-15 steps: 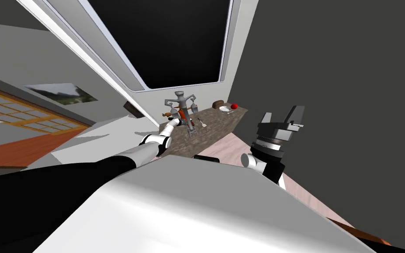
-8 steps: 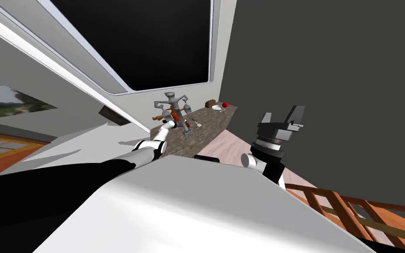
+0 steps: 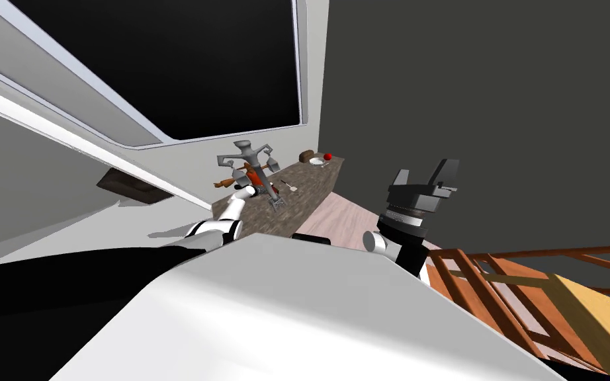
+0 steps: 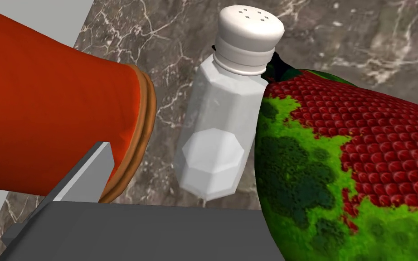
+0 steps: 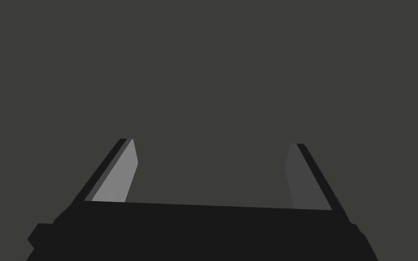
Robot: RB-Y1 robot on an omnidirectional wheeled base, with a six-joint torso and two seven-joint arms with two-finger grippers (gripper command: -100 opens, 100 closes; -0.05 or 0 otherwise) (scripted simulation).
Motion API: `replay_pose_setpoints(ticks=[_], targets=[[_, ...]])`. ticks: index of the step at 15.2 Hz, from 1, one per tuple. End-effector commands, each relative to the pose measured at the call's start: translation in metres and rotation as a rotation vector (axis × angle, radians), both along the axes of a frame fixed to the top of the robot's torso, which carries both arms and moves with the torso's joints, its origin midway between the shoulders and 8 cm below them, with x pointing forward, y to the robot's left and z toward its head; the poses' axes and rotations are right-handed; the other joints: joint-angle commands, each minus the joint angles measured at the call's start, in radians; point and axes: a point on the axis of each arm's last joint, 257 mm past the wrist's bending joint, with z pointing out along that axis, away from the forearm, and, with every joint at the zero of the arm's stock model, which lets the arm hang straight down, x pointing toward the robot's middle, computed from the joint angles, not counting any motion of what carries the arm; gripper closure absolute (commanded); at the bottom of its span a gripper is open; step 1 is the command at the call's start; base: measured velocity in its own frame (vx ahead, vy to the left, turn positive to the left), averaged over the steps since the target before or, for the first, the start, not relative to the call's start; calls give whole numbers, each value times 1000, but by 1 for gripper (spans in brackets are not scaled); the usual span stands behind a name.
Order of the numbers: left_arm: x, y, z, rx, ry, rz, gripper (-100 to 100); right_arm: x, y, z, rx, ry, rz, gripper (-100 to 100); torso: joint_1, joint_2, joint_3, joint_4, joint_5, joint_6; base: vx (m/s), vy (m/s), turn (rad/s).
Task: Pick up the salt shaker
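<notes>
Salt shaker (image 4: 219, 131), marbled counter (image 4: 339, 41), dark wall (image 3: 495, 79)

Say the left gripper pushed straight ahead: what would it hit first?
Most likely the shaker, whose base faces it dead centre, between a red pot and a red-green fruit.

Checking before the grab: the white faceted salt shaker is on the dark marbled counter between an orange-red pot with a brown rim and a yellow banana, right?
Not quite: the left wrist view shows the white faceted salt shaker between the orange-red pot with a brown rim and a red and green scaly fruit, not a yellow banana. The dark marbled counter is right.
</notes>
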Motion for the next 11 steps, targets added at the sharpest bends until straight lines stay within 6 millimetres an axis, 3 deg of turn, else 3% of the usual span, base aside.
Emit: replay_pose_setpoints(ticks=[1,2,4,5,9,11], targets=[[-10,12,0,2,0,29,-100,0,0,0,0,0,0,0,0,0,0,0,0,0,-27,20,-242],[-21,28,4,8,-6,60,-100,0,0,0,0,0,0,0,0,0,0,0,0,0,-28,18,-347],[-18,22,1,7,-2,47,-100,0,0,0,0,0,0,0,0,0,0,0,0,0,-21,18,-166],[-19,24,1,6,-3,51,100,0,0,0,0,0,0,0,0,-1,0,0,0,-1,-6,6,-3],[-19,21,0,-1,-1,49,100,0,0,0,0,0,0,0,-3,-2,-1,0,-2,-3,-2,0,-6],[0,-4,-3,-3,4,-3,100,0,0,0,0,0,0,0,-3,-3,-2,-1,-4,-7,28,-13,367]])
